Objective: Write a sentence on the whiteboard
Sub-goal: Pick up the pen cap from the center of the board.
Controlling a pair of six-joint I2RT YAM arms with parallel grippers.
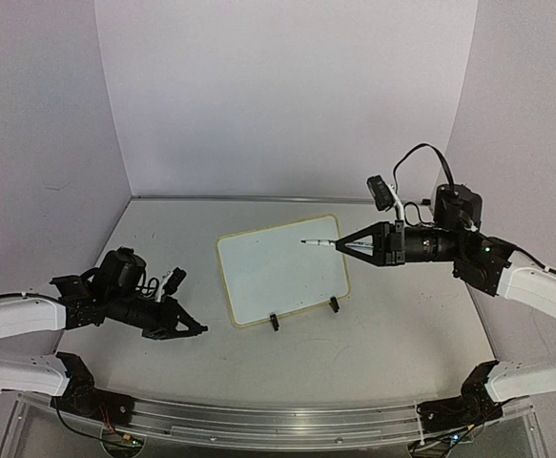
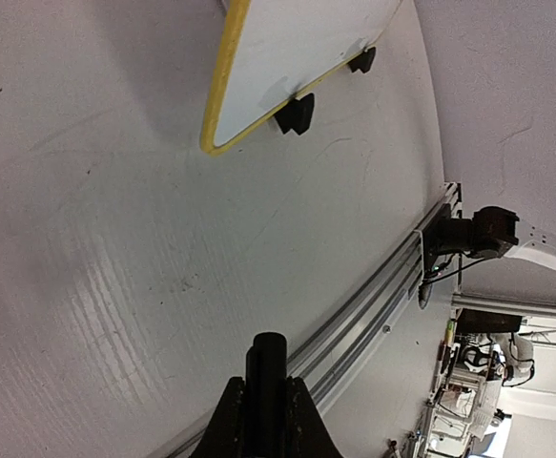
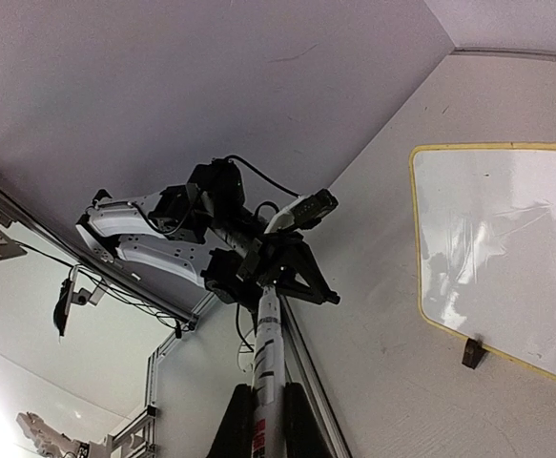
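Top external view: whiteboard [image 1: 282,272] sat about mid-surface, long side running left to right, slightly skewed. It had a pale-yellow rim and a plain white face with glare. Two black clip feet [image 1: 275,322] were on its near edge.

A marker [image 1: 318,242] pointed left, with its tip over the board's far right corner area; contact with the face could not be told. Right claw [image 1: 346,246] was pinching the marker by the barrel, held over the board's right edge and reaching in from the right side of the surface [image 1: 392,334]. In the right wrist view the marker stuck out straight between the fingers, with the board off to the right.

Left claw [image 1: 199,330] was pressed together on a black, round-ended, cap-like piece. It lay low by the near left part of the surface, just beside the board's near left corner and not touching it. The left wrist view showed that corner and both feet.
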